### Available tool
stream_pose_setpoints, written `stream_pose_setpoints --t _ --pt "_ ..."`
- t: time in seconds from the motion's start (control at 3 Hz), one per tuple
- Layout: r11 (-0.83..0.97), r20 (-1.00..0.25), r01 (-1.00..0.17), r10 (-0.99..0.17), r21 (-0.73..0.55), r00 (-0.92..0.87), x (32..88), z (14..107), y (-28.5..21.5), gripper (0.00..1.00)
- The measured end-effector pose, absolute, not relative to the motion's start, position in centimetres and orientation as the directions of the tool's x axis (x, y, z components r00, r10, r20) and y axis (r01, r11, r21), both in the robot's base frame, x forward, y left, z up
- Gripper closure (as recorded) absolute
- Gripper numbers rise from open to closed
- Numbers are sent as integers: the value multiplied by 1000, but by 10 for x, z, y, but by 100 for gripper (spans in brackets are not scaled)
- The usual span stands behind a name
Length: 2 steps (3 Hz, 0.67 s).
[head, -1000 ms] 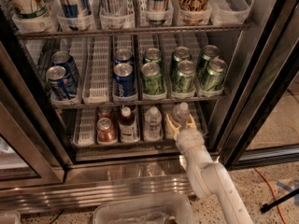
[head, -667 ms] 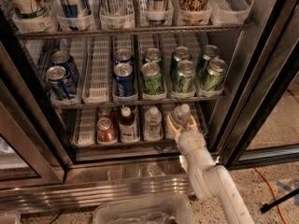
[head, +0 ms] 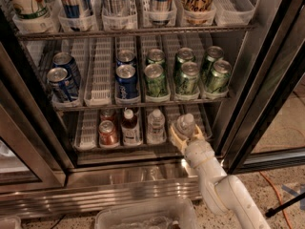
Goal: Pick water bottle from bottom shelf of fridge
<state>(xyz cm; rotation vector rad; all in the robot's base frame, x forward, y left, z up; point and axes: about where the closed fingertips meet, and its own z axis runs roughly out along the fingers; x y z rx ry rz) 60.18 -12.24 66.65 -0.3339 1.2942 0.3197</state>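
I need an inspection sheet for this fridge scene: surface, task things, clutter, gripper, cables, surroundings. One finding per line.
Surface: bottom shelf, white lane trays, two lanes bare.
Job's things: water bottle at the shelf front, in the second lane from the right in the picture; fridge door open.
Clutter: second water bottle, brown drink bottle and red can in neighbouring lanes; blue cans and green cans on the shelf above.
Gripper: gripper at the water bottle, arm reaching up from below.
Cables: orange cable on the floor, apart from the arm.
Surroundings: clear plastic bin below the fridge.
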Motion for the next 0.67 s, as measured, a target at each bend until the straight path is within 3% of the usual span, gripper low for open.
stream_pose_setpoints --t 0.67 --pt "792 -985 -597 -33 -130 171 572 670 -114 100"
